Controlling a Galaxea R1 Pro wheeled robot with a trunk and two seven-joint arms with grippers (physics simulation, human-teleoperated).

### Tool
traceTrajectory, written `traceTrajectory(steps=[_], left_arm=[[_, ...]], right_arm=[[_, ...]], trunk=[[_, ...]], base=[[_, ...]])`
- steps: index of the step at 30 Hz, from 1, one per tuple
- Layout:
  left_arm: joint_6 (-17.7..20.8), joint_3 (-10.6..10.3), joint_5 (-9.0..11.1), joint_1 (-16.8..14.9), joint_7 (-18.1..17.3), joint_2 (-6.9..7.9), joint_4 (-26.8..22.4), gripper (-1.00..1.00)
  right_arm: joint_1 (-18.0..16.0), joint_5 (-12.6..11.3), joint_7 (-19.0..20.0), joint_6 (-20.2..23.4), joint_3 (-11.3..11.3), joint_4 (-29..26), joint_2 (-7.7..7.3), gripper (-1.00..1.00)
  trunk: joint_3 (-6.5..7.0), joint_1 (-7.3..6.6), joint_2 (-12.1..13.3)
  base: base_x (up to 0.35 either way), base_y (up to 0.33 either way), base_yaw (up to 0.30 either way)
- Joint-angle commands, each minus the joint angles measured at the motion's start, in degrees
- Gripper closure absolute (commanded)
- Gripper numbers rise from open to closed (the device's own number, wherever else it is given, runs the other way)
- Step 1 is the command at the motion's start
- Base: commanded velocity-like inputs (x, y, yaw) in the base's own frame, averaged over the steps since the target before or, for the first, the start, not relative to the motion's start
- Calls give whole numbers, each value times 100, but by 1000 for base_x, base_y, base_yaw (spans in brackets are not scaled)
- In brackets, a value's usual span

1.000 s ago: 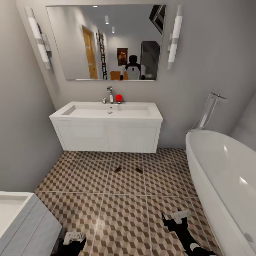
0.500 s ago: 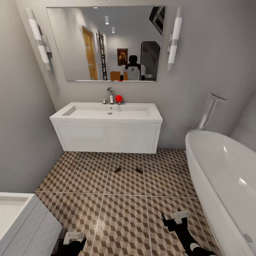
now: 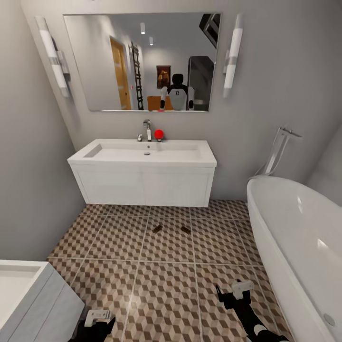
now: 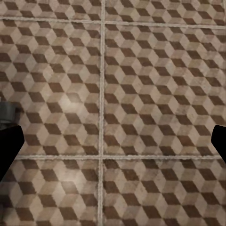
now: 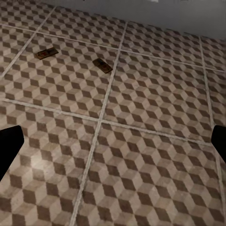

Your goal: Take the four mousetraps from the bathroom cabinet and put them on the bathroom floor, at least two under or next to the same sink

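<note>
Two mousetraps [image 3: 157, 229] [image 3: 185, 229], small dark-brown plates, lie on the bathroom floor [image 3: 166, 285] just in front of the white wall-hung sink [image 3: 147, 153]. In the right wrist view the same mousetraps [image 5: 46, 53] [image 5: 102, 65] lie far ahead of the fingers on the cube-patterned tiles. My right gripper [image 3: 237, 290] hangs low at the picture's bottom right, open and empty. At the bottom left my left gripper [image 3: 97, 317] is open over bare tiles [image 4: 113, 94]. The cabinet under the sink is in direct view.
A white rounded bathtub [image 3: 294, 228] fills the right side. A white unit [image 3: 33, 294] stands at the bottom left, close to my left arm. Grey walls close the left and back. A mirror [image 3: 142, 61] above the sink reflects the robot.
The whole head view has shifted slightly downward, so the camera has moved. The mousetraps and both grippers keep their places.
</note>
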Motion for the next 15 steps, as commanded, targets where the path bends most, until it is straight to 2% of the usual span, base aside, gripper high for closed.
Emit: traceTrajectory(steps=[1,15], left_arm=[[-34,7,21,-10,-31,2,25,-100],[-34,9,21,-10,-31,2,25,-100]], right_arm=[[-4,19,4,-16,-2,5,-1,-100],[-4,19,4,-16,-2,5,-1,-100]], trunk=[[13,-23,39],[265,-330,600]], base=[[0,0,0],[0,0,0]])
